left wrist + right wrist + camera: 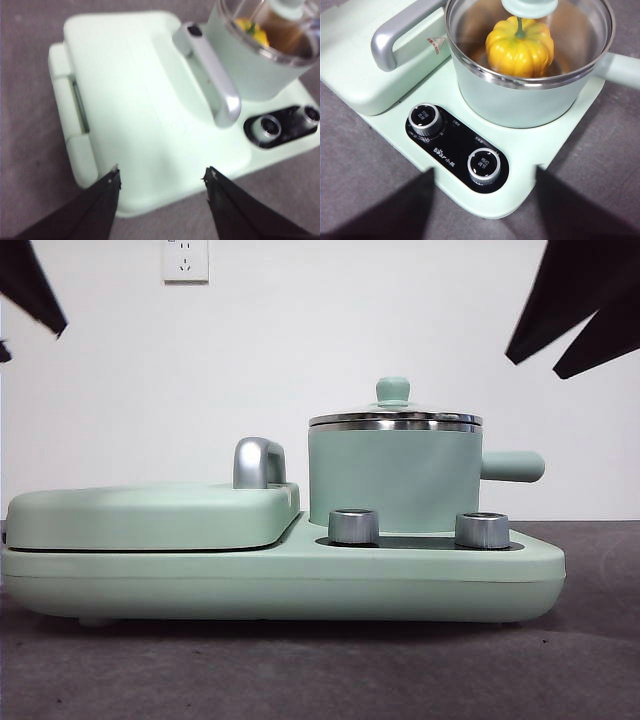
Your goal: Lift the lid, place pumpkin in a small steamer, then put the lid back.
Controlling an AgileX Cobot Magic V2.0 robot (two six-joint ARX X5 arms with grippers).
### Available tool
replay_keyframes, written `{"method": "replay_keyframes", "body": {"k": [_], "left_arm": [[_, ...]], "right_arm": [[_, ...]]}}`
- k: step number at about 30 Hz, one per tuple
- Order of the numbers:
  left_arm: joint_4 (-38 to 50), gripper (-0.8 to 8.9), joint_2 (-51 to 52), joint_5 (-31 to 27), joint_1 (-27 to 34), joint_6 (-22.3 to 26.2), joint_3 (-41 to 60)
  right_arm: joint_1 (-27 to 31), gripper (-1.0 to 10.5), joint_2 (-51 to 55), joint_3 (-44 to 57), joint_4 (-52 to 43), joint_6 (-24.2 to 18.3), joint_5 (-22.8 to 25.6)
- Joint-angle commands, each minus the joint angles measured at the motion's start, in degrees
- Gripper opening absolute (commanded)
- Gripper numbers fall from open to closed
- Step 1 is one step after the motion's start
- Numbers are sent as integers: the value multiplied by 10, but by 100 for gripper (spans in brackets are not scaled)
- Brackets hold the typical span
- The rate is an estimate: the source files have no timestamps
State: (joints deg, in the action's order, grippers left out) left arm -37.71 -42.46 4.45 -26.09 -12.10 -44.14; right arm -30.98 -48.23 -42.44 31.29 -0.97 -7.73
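We judge the task nearly finished: the lid (530, 45) sits on the small steamer (394, 480) with the pumpkin (520, 47) inside, so the remaining job is to retreat cleanly without nudging the knob. Left to right: the left gripper (162, 175) hovers spread and empty over the griddle cover (135, 100), the steamer ahead of it. The right gripper (482, 175), also spread and empty, hangs above the dials (425, 119), the steamer just beyond its tips.

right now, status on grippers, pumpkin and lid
Left gripper and right gripper open, empty, clear of the cooker. Pumpkin inside small steamer, lid on. Nothing in the way.
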Motion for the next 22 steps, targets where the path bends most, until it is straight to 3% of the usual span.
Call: {"method": "replay_keyframes", "body": {"k": [1, 7, 21, 22], "left_arm": [[0, 13, -1, 1, -2, -1, -4], [-2, 7, 3, 0, -2, -2, -4], [-1, 7, 10, 0, 0, -2, -4], [0, 7, 16, 0, 2, 22, -4]], "right_arm": [[-4, 28, 0, -3, -9, 4, 1], [-4, 19, 2, -3, -4, 9, -48], [-4, 19, 1, -3, -26, 9, -43], [-4, 19, 1, -3, -26, 9, -43]]}}
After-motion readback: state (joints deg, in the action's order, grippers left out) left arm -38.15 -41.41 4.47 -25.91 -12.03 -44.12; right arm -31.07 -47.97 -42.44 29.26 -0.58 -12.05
